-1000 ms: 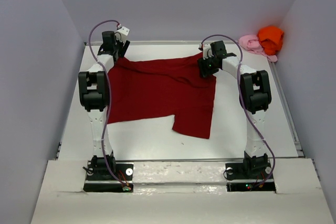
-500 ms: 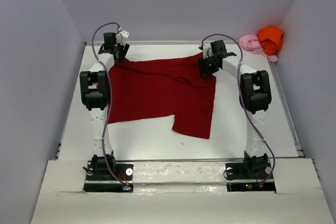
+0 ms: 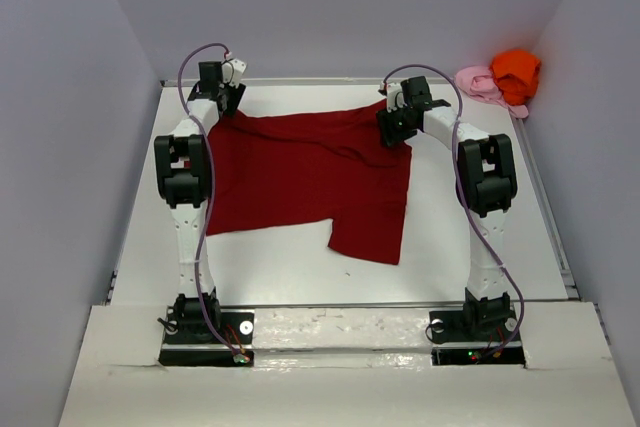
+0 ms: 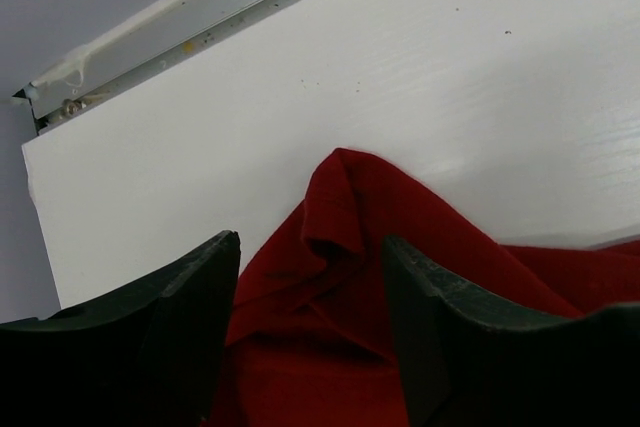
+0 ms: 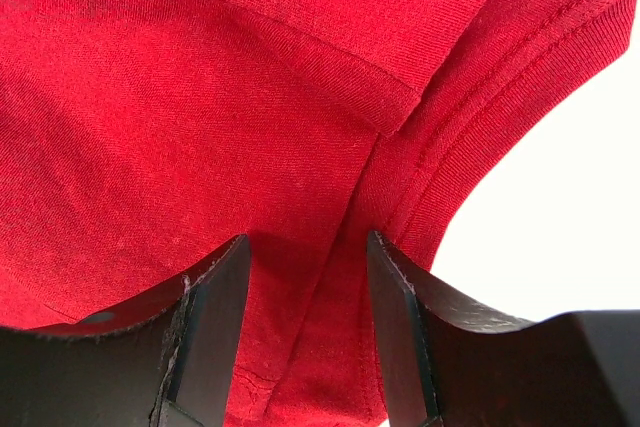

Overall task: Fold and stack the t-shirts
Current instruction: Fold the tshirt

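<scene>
The dark red t-shirt [image 3: 300, 172] lies spread on the white table, with one part folded down at the front right. My left gripper [image 3: 222, 97] is at its far left corner. In the left wrist view my left gripper [image 4: 310, 240] is open, its jaws straddling a raised, crumpled peak of red cloth [image 4: 350, 237]. My right gripper [image 3: 395, 127] is at the shirt's far right corner. There my right gripper [image 5: 306, 237] stands open over a hemmed fold [image 5: 400, 177], pressed low on the cloth. An orange t-shirt [image 3: 515, 69] and a pink t-shirt [image 3: 478, 80] lie bunched at the far right corner.
A metal rail [image 4: 200, 17] runs along the table's far edge just beyond the left gripper. Grey walls enclose the table on three sides. Bare white tabletop [image 3: 270, 267] lies in front of the red shirt and to its right [image 5: 560, 207].
The left gripper has moved a little lower and its jaws have narrowed around the cloth peak. The right arm and the shirt have not moved.
</scene>
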Controlling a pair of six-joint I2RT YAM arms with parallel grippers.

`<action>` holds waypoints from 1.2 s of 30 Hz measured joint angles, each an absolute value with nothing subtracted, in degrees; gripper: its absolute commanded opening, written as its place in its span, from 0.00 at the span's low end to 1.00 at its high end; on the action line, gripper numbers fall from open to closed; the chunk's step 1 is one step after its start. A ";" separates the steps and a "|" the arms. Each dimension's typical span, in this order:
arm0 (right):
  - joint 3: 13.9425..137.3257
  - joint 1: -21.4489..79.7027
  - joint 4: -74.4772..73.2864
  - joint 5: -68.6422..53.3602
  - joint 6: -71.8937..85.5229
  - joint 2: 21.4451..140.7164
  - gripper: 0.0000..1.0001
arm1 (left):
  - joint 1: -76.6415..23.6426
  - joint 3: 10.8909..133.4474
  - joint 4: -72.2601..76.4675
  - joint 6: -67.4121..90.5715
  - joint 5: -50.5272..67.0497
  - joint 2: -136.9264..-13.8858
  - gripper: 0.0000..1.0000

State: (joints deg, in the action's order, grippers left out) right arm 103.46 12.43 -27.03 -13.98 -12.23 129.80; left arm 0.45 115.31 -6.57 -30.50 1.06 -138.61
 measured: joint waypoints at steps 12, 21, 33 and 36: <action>103.46 12.43 -27.05 -13.98 -12.25 129.80 0.55 | -0.14 119.26 -7.70 -31.11 0.82 -140.09 0.51; 103.46 12.40 -27.05 -13.98 -12.23 129.80 0.56 | -1.98 122.67 -12.03 -31.73 0.89 -143.33 0.52; 103.46 12.40 -27.05 -13.98 -12.25 129.80 0.56 | -1.76 117.67 -6.79 -32.12 -2.44 -142.32 0.60; 103.46 12.43 -27.05 -13.96 -12.25 129.80 0.55 | -1.74 117.58 -6.39 -32.12 -3.33 -142.32 0.59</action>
State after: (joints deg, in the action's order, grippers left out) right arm 103.46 12.43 -27.05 -13.96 -12.25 129.80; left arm -1.74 117.58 -6.39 -32.12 -3.33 -142.32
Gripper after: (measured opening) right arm 0.556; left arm 0.593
